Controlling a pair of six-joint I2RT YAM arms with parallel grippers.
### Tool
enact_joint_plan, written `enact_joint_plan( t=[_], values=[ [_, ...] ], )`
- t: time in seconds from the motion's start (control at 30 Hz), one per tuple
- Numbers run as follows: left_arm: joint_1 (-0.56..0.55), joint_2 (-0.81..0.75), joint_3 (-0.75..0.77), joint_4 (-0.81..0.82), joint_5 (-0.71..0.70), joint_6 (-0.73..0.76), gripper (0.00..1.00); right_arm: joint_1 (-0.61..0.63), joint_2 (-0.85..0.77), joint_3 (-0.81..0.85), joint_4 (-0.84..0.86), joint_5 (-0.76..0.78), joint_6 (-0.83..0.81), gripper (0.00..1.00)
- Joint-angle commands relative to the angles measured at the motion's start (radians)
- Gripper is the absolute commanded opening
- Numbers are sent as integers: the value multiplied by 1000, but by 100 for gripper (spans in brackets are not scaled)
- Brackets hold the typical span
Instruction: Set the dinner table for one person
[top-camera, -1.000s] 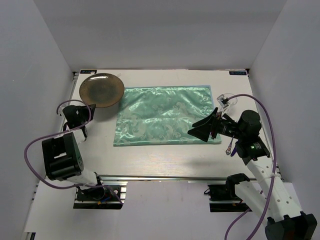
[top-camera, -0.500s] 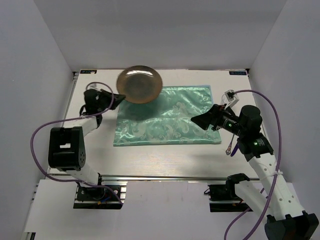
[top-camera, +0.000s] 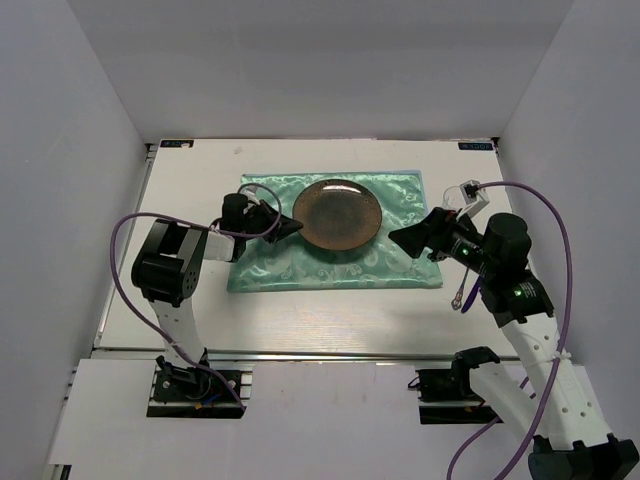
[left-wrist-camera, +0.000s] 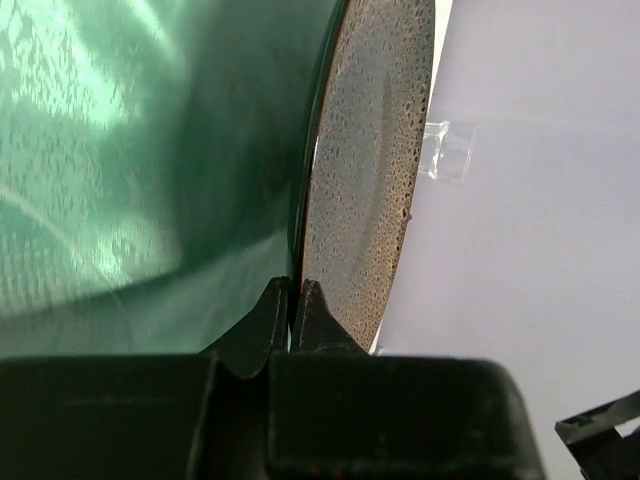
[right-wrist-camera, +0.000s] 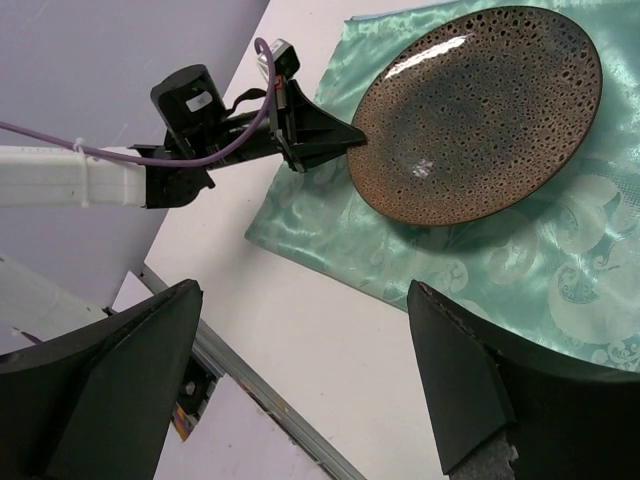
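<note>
A brown speckled plate (top-camera: 337, 213) hangs over the middle of the shiny mint-green mat (top-camera: 300, 265) and throws a shadow on it. My left gripper (top-camera: 291, 228) is shut on the plate's left rim. In the left wrist view the plate (left-wrist-camera: 372, 180) stands edge-on, pinched between the two fingertips (left-wrist-camera: 316, 296). The mat lies on the white dinner table (top-camera: 190, 300). My right gripper (top-camera: 413, 236) is open and empty, just right of the plate over the mat's right edge. The right wrist view shows the plate (right-wrist-camera: 480, 110), the left gripper (right-wrist-camera: 345, 135) and the wide right gripper (right-wrist-camera: 305, 310).
A metal rail (top-camera: 330, 353) runs along the table's near edge. White walls close in the left, far and right sides. A thin metal piece (top-camera: 458, 296) lies on the table beside the right arm. Purple cables loop off both arms.
The left gripper has carried the plate from the far left corner of the table, through the air, to above the middle of the mat. The right gripper stayed open and shifted slightly.
</note>
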Motion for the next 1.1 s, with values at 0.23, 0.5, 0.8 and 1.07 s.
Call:
enact_joint_plan(
  t=[0.23, 0.5, 0.8, 1.07],
  values=[
    [-22, 8, 104, 222, 46, -17, 0, -6, -32, 13, -7, 2, -39, 89],
    [-31, -21, 60, 171, 23, 6, 0, -8, -25, 7, -6, 4, -39, 89],
    [-31, -65, 4, 125, -38, 41, 18, -6, -16, 5, 7, -16, -33, 89],
    [-31, -215, 7, -88, -165, 122, 76, -11, 48, 36, -31, 39, -36, 89]
  ],
)
